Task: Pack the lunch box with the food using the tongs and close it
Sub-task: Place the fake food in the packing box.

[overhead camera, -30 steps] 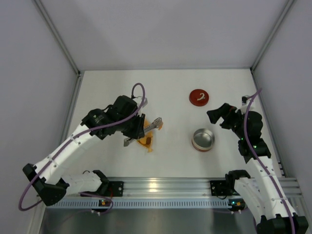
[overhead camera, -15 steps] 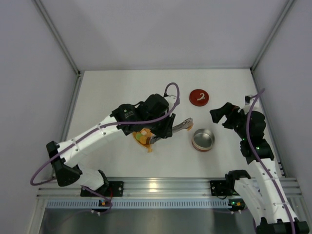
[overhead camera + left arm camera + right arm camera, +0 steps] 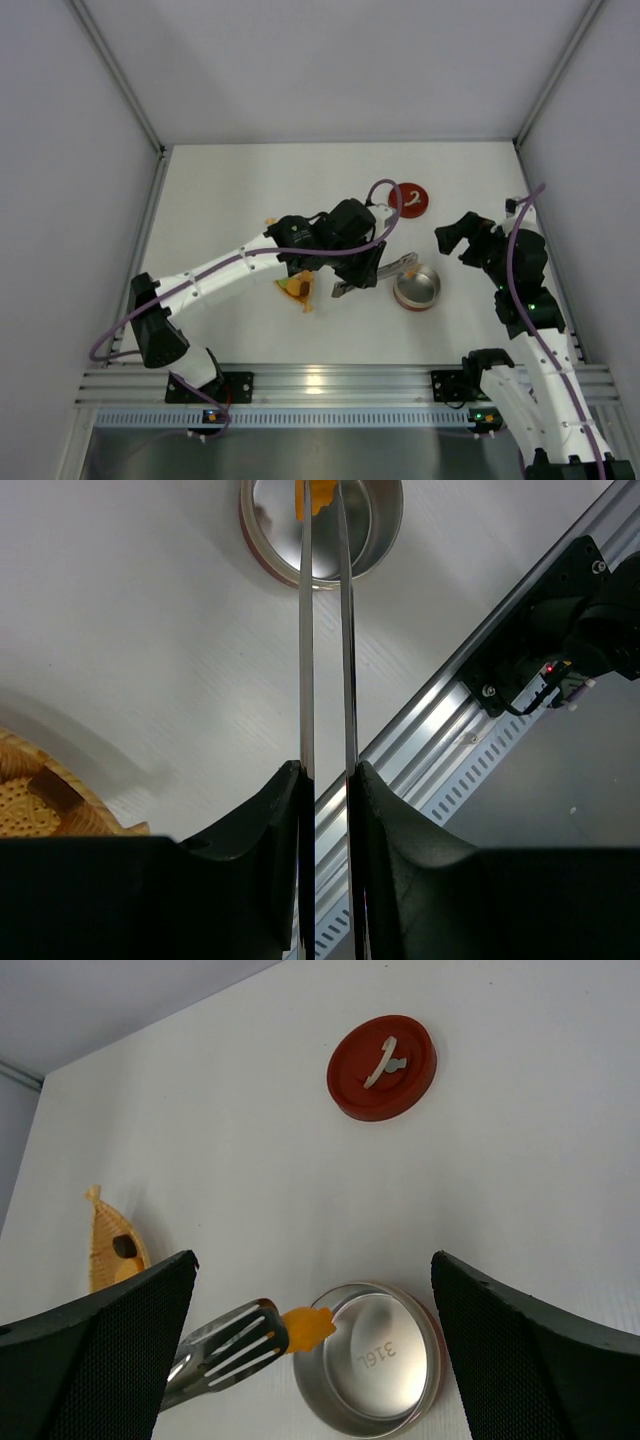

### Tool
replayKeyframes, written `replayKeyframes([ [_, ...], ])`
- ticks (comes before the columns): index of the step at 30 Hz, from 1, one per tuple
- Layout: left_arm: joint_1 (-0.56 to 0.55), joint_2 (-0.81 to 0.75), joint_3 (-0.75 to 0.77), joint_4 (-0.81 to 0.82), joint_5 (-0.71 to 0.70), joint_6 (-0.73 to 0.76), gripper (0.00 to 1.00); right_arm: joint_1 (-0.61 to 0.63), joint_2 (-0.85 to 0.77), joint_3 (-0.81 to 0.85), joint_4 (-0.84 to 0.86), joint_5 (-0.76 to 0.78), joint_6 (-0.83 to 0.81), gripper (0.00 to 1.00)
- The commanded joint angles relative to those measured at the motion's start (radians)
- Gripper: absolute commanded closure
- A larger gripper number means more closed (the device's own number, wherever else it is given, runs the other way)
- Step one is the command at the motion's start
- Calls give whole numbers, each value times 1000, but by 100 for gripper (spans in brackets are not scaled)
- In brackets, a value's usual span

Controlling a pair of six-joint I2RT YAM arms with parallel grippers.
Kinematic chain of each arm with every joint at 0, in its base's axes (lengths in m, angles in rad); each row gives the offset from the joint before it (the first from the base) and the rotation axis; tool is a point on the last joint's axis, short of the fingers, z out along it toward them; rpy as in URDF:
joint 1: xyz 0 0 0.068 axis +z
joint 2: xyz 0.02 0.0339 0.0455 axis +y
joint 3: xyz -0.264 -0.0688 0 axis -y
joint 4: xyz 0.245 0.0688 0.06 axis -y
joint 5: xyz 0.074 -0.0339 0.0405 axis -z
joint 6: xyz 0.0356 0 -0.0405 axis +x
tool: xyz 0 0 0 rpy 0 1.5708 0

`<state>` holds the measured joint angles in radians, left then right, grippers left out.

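Note:
The lunch box (image 3: 417, 287) is a round steel tin with a reddish rim, standing open right of centre with nothing inside (image 3: 370, 1360). Its red lid (image 3: 408, 199) lies flat farther back (image 3: 382, 1067). My left gripper (image 3: 364, 272) is shut on the silver tongs (image 3: 392, 268), whose arms (image 3: 322, 630) run forward from my fingers (image 3: 325, 775). The tong tips (image 3: 225, 1345) pinch an orange piece of food (image 3: 307, 1328) over the tin's left rim (image 3: 318, 495). My right gripper (image 3: 452, 245) hangs open above and right of the tin (image 3: 312, 1256), holding nothing.
An orange leaf-shaped dish (image 3: 297, 288) lies left of the tin with more food pieces in it, a brown one among them (image 3: 124, 1246). The aluminium rail (image 3: 320, 380) with both arm bases runs along the near edge. Grey walls close off the back and sides.
My left arm has swung right from the leaf dish, carrying the tongs and the orange piece to the tin's edge. The right arm has barely moved.

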<state>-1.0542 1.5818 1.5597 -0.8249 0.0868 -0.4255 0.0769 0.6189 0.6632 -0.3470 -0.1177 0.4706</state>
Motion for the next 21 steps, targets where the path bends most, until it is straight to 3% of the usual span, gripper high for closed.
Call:
replayKeyframes([
  [1,-10,14,19,96,31,-15,73,12,-12,53,-14,16,-21,0],
  [21,-47,44,7,87,30,-15,57,12,-8,53,-17,20,-27,1],
])
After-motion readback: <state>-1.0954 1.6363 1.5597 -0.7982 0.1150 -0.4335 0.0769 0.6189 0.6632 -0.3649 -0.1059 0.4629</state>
